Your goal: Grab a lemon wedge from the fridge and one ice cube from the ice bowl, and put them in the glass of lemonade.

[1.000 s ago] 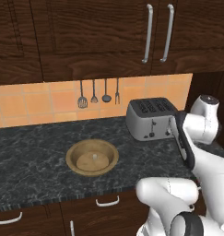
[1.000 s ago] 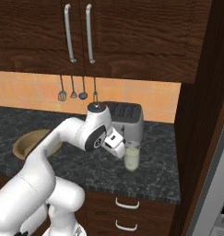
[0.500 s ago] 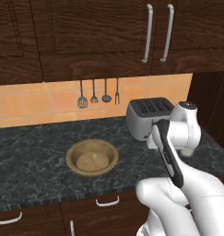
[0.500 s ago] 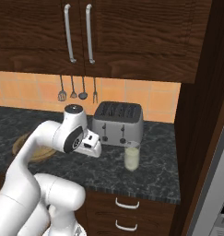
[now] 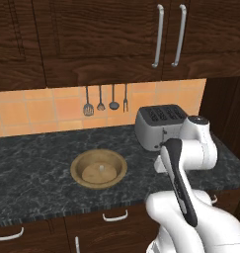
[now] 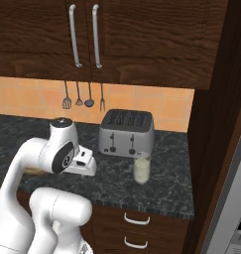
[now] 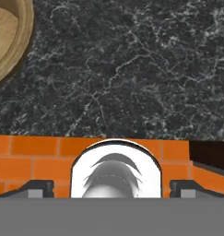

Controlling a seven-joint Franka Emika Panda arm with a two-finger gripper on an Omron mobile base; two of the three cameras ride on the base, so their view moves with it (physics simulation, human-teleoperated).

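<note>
The glass of lemonade point(image 6: 142, 168) stands on the dark counter in front of the silver toaster point(image 6: 127, 132). The wooden ice bowl point(image 5: 99, 169) sits left of the arm on the counter, and its rim point(image 7: 14, 44) shows at the top left of the hand view. A pale patch lies in the bowl; I cannot make out an ice cube. My gripper point(image 7: 111, 188) is open, its dark fingertips point(image 7: 37, 188) wide apart with nothing between them, above bare counter between bowl and glass. A strip of the grey fridge point(image 6: 232, 198) shows at the far right. The lemon wedge is out of view.
Utensils point(image 5: 105, 100) hang on the orange tile backsplash. Dark wooden cabinets point(image 5: 116, 34) hang above the counter point(image 5: 32, 163), with drawers below. A tall dark wood panel point(image 6: 211, 149) stands between the counter and the fridge.
The arm has swung left, taking the hand away from the glass and toward the bowl. The jaws have stayed wide.
</note>
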